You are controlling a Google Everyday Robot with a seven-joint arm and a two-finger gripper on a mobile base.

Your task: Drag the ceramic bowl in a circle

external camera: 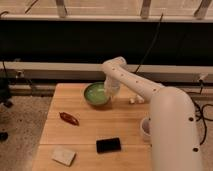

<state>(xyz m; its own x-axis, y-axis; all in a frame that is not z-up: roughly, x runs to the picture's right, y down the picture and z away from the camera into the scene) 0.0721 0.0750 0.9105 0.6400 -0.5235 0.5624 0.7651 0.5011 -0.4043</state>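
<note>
The ceramic bowl (pixel 96 94) is round, shallow and glossy green. It sits on the wooden table (pixel 90 132) near the far edge, left of centre. My gripper (pixel 111 93) reaches down from the white arm (pixel 131 80) and is at the bowl's right rim, touching or just inside it. The arm's body fills the right side of the view.
A red, oblong object (pixel 69 118) lies at the table's left. A black phone (pixel 108 145) and a pale block (pixel 63 155) lie near the front. A small white cup (pixel 145 129) stands at the right, partly behind my arm. Small white bits (pixel 132 100) lie beside the bowl.
</note>
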